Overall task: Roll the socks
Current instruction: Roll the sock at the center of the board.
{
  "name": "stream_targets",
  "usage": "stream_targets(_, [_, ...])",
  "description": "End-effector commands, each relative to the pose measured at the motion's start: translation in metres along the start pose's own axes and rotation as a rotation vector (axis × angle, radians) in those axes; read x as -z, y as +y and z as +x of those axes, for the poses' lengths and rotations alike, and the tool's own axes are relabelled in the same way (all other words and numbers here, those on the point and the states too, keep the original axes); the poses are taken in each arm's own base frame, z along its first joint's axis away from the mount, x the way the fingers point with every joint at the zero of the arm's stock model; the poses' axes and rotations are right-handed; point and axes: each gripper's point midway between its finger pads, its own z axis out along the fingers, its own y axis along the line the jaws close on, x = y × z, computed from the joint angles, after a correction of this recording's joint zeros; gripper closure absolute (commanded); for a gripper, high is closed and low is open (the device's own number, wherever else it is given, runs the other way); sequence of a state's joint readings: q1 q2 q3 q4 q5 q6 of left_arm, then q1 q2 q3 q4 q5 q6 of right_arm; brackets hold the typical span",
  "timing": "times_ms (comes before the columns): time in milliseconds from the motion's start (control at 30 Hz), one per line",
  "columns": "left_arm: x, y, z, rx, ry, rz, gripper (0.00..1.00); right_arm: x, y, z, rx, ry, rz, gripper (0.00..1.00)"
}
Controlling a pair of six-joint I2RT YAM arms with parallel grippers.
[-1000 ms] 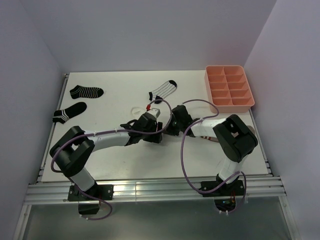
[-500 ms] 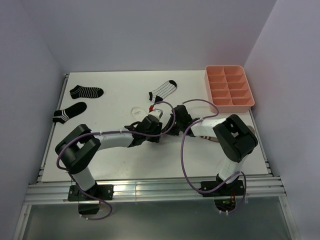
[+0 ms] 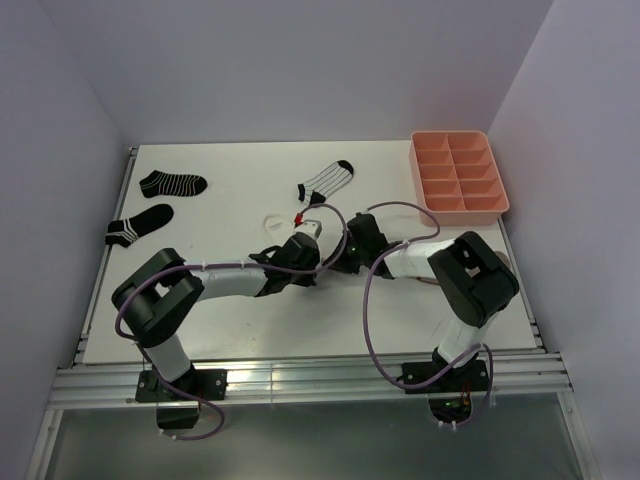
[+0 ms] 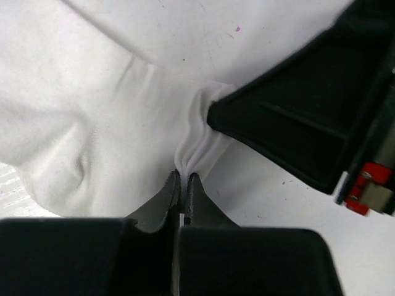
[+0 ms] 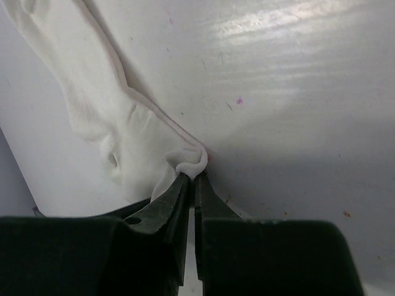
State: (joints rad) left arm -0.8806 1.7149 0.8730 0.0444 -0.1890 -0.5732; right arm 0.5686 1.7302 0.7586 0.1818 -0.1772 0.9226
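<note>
Plain white ankle sock (image 4: 92, 123) lies on the white tabletop (image 3: 400, 320) about mid-table, faint against the surface in the overhead view. Left gripper (image 4: 184, 179): fingers closed, pinching a small pleated fold at the sock's edge; cloth bunches into ridges just ahead of the tips. Right gripper (image 5: 192, 180): fingers likewise closed, nipping a rolled bead of the same sock's edge, with the rest of the sock trailing away up and to the left in its wrist view. The two grippers meet at that bunch; the right one's black finger touches the pleat in the left wrist view. Just far of them, apart: white thin-striped sock with black toe and heel (image 3: 327, 180). Far left, well apart: black white-striped sock (image 3: 172, 184); nearer and further left, second black white-striped sock (image 3: 140, 224). Far right corner: pink plastic divided tray (image 3: 449, 136).
</note>
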Motion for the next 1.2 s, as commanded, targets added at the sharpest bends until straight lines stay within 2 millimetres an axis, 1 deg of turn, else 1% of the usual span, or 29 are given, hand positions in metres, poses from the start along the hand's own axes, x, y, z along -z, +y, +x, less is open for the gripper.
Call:
stream_targets(0, [0.003,0.004,0.007,0.095,0.029,0.013,0.99,0.009,-0.014,0.011,0.013,0.012,0.018,0.9])
stream_targets(33, [0.004,0.007,0.014,0.112,0.045,0.014,0.99,0.014,-0.011,0.011,0.014,0.003,-0.003,0.87])
stream_targets(67, [0.005,0.009,0.015,0.154,0.063,0.035,0.99,0.016,-0.004,0.007,0.012,-0.018,-0.038,0.85])
stream_targets(100, [0.007,0.01,0.014,0.182,0.062,0.048,0.99,0.018,-0.001,0.006,0.012,-0.029,-0.057,0.82])
stream_targets(133, [0.008,0.014,0.019,0.208,0.072,0.057,1.0,0.023,0.001,0.006,0.004,-0.038,-0.076,0.76])
stream_targets(167, [0.009,0.012,0.021,0.251,0.091,0.088,1.0,0.026,0.008,0.002,0.007,-0.065,-0.115,0.73])
stream_targets(200, [0.01,0.02,0.016,0.292,0.088,0.092,0.99,0.029,0.012,0.0,0.008,-0.078,-0.137,0.7])
stream_targets(233, [0.01,0.023,0.019,0.318,0.096,0.108,0.99,0.032,0.011,0.001,0.008,-0.088,-0.151,0.64])
stream_targets(267, [0.012,0.025,0.019,0.363,0.112,0.128,0.99,0.035,0.017,-0.002,0.016,-0.105,-0.179,0.62])
stream_targets(300, [0.012,0.026,0.02,0.384,0.121,0.14,1.0,0.036,0.019,-0.003,0.021,-0.111,-0.193,0.57])
stream_targets(333, [0.012,0.028,0.021,0.401,0.13,0.144,1.0,0.038,0.018,-0.001,0.024,-0.112,-0.202,0.55])
stream_targets(367, [0.012,0.029,0.02,0.422,0.135,0.15,1.0,0.039,0.023,-0.003,0.027,-0.123,-0.226,0.54])
stream_targets(400, [0.011,0.027,0.021,0.429,0.155,0.167,0.99,0.039,0.022,-0.001,0.029,-0.119,-0.234,0.52])
stream_targets(467, [0.01,0.025,0.024,0.452,0.178,0.179,0.99,0.038,0.024,0.0,0.027,-0.116,-0.252,0.52])
stream_targets(533, [0.013,0.02,0.026,0.475,0.204,0.21,0.99,0.033,0.021,0.003,0.03,-0.106,-0.25,0.52])
stream_targets(567, [0.013,0.021,0.024,0.503,0.203,0.214,0.99,0.032,0.022,0.002,0.033,-0.109,-0.257,0.52])
stream_targets(633, [0.016,0.023,0.028,0.535,0.218,0.224,1.0,0.026,0.018,0.004,0.035,-0.1,-0.243,0.53])
stream_targets(700, [0.016,0.029,0.029,0.572,0.222,0.214,0.99,0.022,0.019,0.003,0.038,-0.095,-0.243,0.54])
stream_targets(733, [0.016,0.03,0.031,0.581,0.227,0.216,0.99,0.017,0.014,0.007,0.038,-0.082,-0.228,0.55])
stream_targets(867, [0.015,0.036,0.03,0.641,0.239,0.221,1.0,0.009,0.01,0.011,0.036,-0.067,-0.227,0.56])
stream_targets(1167, [0.013,0.04,0.036,0.699,0.267,0.226,0.99,-0.005,0.002,0.023,0.05,-0.018,-0.201,0.56])
